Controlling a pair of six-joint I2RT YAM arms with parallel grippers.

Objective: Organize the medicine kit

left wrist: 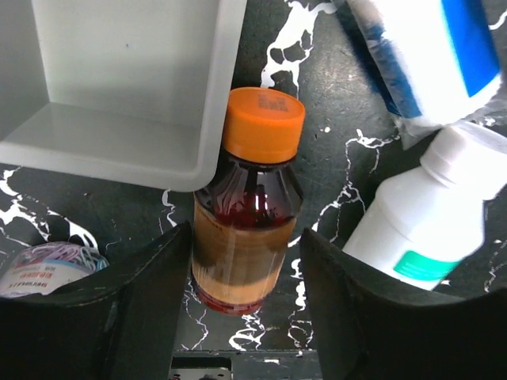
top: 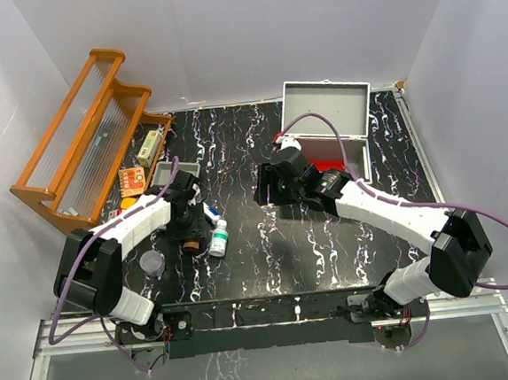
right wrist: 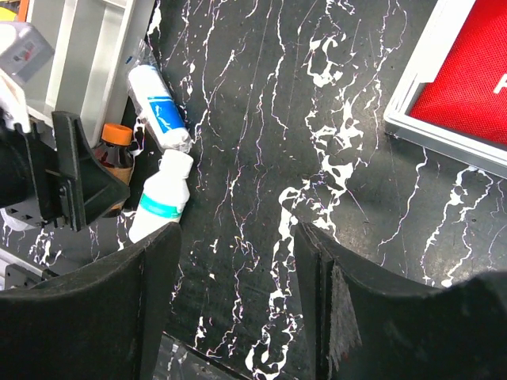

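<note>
While the left tool stands spread w/ one finger on each side of the amber bottle, only thin slivers of table show btwn fingers and glass, so contact can't be told. The bottle has an orange cap, which sits right at the corner of a white tray. It looks to be lying flat, cap pointing away from the wrist cam. Just right of it a white bottle w/ a teal label lies at a slant, its cap end meeting the crimped end of a white-and-blue tube. A small clear cup holding coloured bands sits at the left finger's outer side.

The right tool is also spread, only table showing btwn its fingers. It hovers roughly mid-way btwn the bottles and the kit case. The case stands open at the far right of the table, lid up, red lining showing. A wooden rack stands at far left, well apart from the case.
</note>
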